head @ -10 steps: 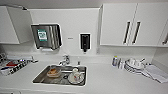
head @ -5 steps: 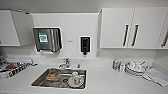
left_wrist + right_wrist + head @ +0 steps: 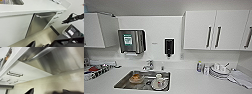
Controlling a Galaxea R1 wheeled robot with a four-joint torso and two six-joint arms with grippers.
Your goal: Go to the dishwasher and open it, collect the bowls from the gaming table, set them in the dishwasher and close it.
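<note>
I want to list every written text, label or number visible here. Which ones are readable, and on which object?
None is readable.
Paper towel dispenser: green and white label, too blurred.
Bottle by the stacked plates: label blurred.
Device screen on the floor: print too small.

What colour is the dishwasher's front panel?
Brushed steel, silver-grey, with a matching bar handle; the dishwasher shows best in the right wrist view.

Brushed-steel grey dishwasher (image 3: pixel 37 23) (white cabinets (image 3: pixel 216 30), white counter (image 3: pixel 189 82))
</note>
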